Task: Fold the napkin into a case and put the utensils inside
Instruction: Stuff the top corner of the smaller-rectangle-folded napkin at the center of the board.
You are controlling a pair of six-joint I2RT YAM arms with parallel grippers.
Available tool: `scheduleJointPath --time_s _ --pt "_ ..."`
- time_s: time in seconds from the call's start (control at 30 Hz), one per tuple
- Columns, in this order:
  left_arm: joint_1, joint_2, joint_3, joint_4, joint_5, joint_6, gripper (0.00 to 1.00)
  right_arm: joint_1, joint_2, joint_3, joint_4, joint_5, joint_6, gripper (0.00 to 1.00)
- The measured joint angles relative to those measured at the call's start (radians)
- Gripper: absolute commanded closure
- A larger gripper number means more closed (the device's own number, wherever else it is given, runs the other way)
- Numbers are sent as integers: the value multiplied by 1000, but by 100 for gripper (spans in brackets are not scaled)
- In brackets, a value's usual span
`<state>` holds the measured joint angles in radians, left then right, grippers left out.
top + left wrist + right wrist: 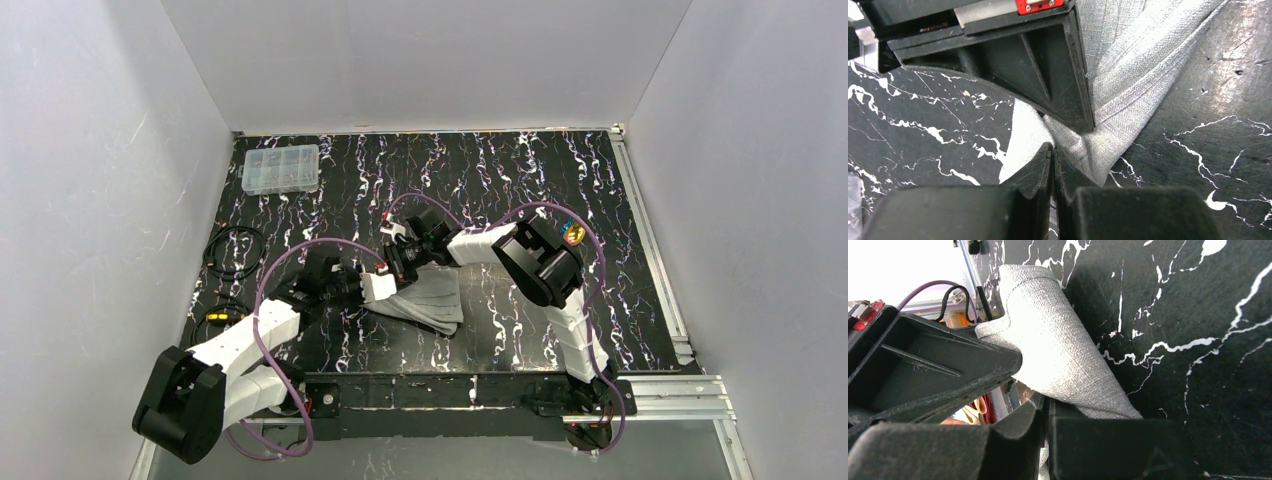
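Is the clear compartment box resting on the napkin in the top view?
No, the compartment box sits in the far left corner, well apart from the napkin.

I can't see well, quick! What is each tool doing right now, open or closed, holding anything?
Left tool: closed, pinching the napkin.
Right tool: closed, pinching the napkin too.
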<state>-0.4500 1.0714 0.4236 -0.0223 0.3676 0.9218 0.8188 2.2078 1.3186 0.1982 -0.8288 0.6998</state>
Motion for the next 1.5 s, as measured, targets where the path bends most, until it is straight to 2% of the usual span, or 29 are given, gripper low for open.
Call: scheduleJointPath --time_s 0.53,1.0,1.33,1.5 --pt "-13 26 -3 50 -15 13 100 0 7 56 -90 15 -20 99" --pt "-12 33 -6 72 -35 50 100 -1 14 105 -101 0 -28 99" --pt "-19 58 -3 72 -39 19 100 -28 71 12 85 -80 28 99" --pt "-19 56 2 68 -33 0 100 -33 81 7 120 -99 44 99"
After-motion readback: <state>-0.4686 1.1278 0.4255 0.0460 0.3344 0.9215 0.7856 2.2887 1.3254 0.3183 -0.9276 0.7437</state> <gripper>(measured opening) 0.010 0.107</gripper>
